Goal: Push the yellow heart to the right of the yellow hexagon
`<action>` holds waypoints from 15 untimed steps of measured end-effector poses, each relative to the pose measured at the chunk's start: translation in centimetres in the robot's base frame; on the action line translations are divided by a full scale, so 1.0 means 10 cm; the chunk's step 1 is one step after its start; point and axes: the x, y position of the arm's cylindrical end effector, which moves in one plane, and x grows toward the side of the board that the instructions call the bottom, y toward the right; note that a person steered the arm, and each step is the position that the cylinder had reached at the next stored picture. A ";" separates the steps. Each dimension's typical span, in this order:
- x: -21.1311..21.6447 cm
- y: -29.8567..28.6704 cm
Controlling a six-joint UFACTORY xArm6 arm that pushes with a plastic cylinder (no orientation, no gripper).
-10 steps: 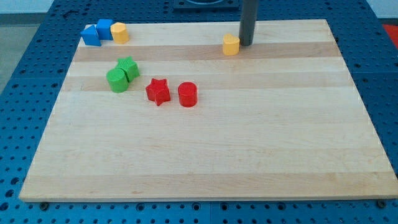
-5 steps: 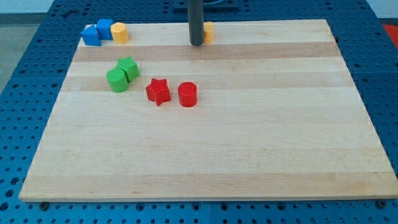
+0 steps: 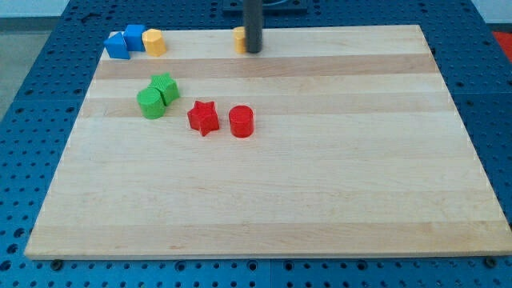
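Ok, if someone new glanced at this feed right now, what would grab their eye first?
Probably the dark rod at the view's top edge, my tip pressed against the right side of the yellow heart, which it half hides. Next, the top-left corner cluster: two blue blocks with the yellow hexagon beside them. Then the green pair and the red star and red cylinder left of centre.

On the pale wooden board [image 3: 320, 200], the small yellow heart block [image 3: 239, 39] sits at the view's top edge, touching the left of the dark rod's tip [image 3: 253, 51], well right of the yellow hexagon block [image 3: 154, 42], which adjoins two blue blocks [image 3: 126, 42] at the top-left corner.
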 end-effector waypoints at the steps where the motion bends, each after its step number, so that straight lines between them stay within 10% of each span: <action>1: 0.00 -0.31; 4: -0.15 0.73; 15: -0.30 -0.61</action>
